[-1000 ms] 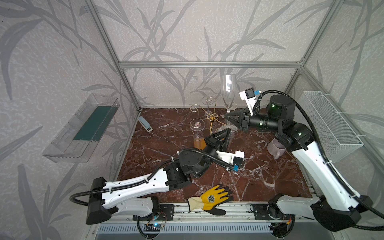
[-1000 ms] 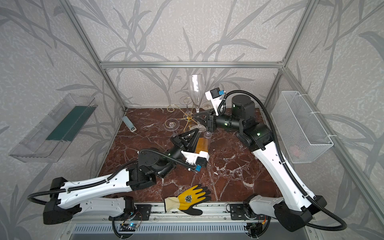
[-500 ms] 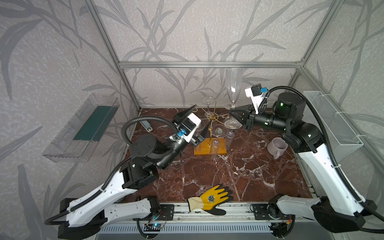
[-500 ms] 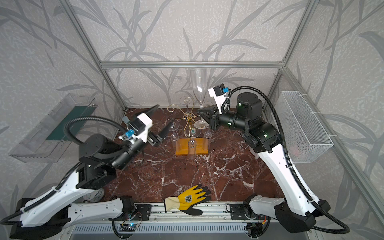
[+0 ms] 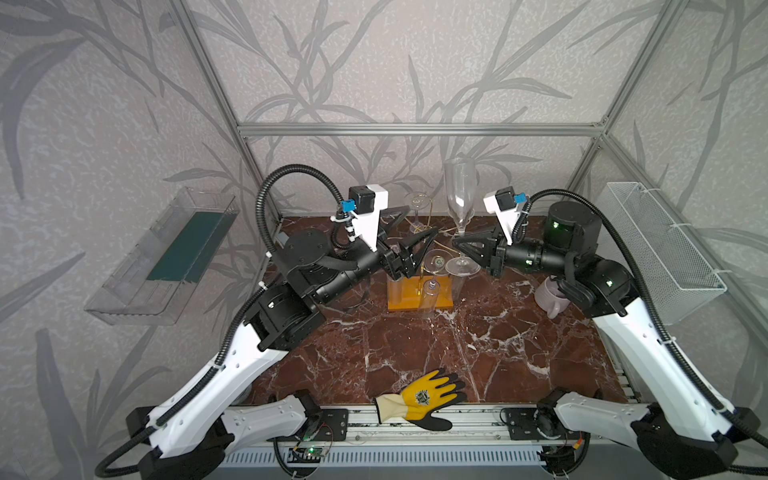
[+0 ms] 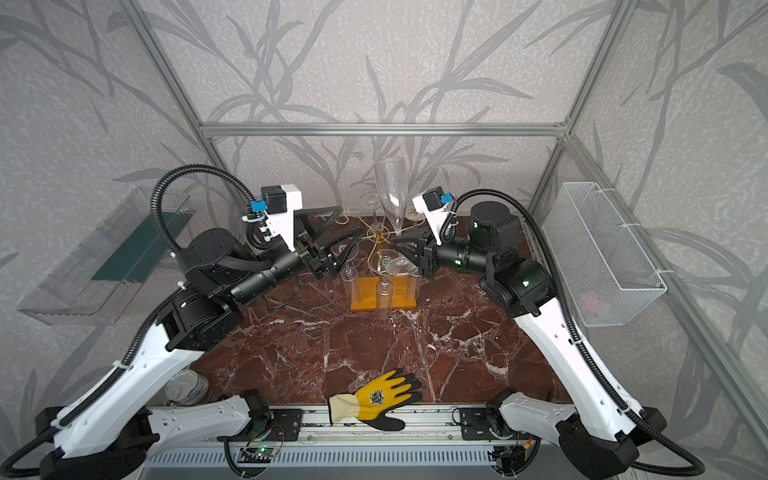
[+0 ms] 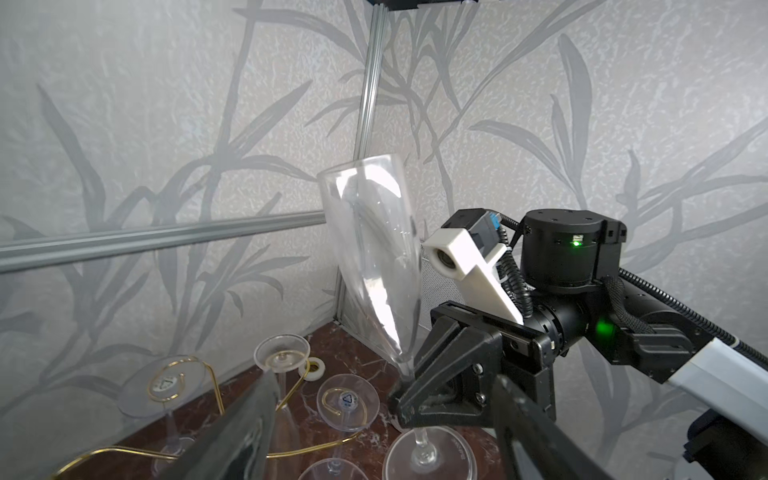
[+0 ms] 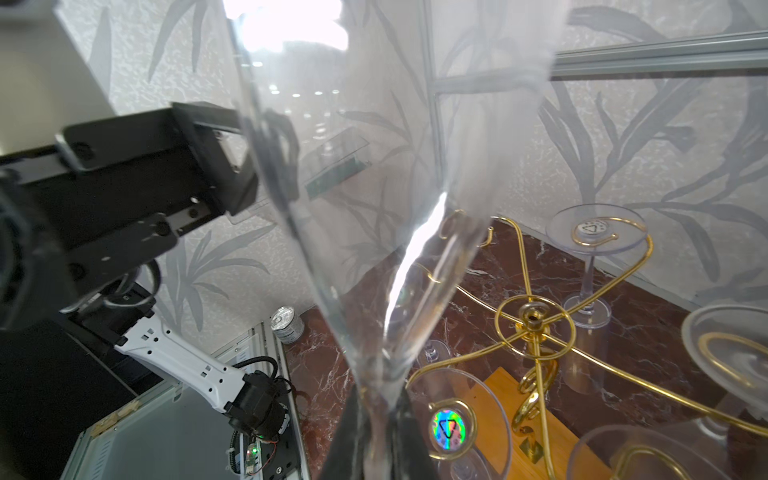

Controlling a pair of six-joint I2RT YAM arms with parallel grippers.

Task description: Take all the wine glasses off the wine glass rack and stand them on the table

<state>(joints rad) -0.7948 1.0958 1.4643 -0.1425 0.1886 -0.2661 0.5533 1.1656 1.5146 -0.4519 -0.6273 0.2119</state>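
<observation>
My right gripper is shut on the thin stem of a clear, tall wine glass. The glass stands upright, bowl up, with its foot level with the arms of the wine glass rack. The rack is gold wire on an orange base, and other glasses hang upside down from it. My left gripper is open on the rack's left side, holding nothing. Its fingers frame the held glass's stem in the left wrist view.
A yellow glove lies at the front edge. A lilac mug stands under my right arm. A wire basket hangs on the right wall and a clear tray on the left. A can sits front left.
My left arm has swung away from the rack's base, risen, and come up beside the rack's left with its jaws wider. My right gripper still holds the glass in nearly the same place.
</observation>
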